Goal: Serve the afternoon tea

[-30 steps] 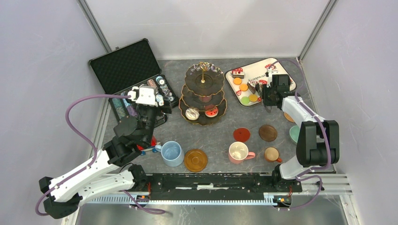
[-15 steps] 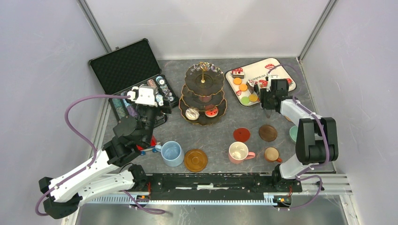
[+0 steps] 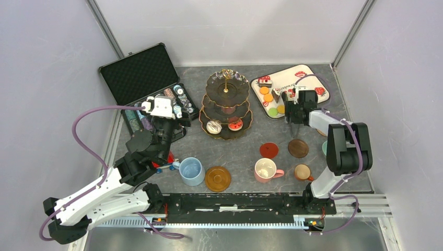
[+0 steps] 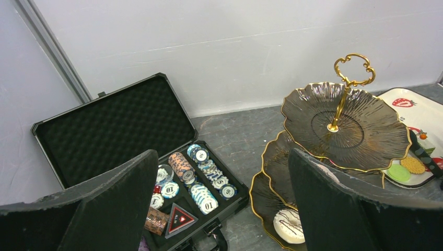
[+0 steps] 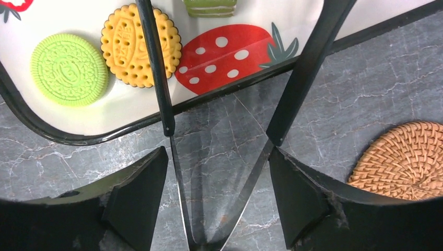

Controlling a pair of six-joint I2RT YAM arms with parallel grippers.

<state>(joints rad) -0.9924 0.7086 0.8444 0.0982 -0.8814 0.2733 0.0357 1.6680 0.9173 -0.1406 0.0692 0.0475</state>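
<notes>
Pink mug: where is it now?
In the top view, the pink mug sits near the front, right of centre, between the amber coaster and the small brown mug.

1. The number 10 is on a white chip (image 4: 170,189) inside the case (image 4: 109,125), near its front left.
2. Another chip (image 4: 209,205) in the case, further right, shows 10 upside down.
3. The tray (image 3: 284,78), far right of the case, has tiny dark writing, too small to read.
4. The yellow cookie (image 5: 125,42) on that tray has raised marks that cannot be read.
</notes>
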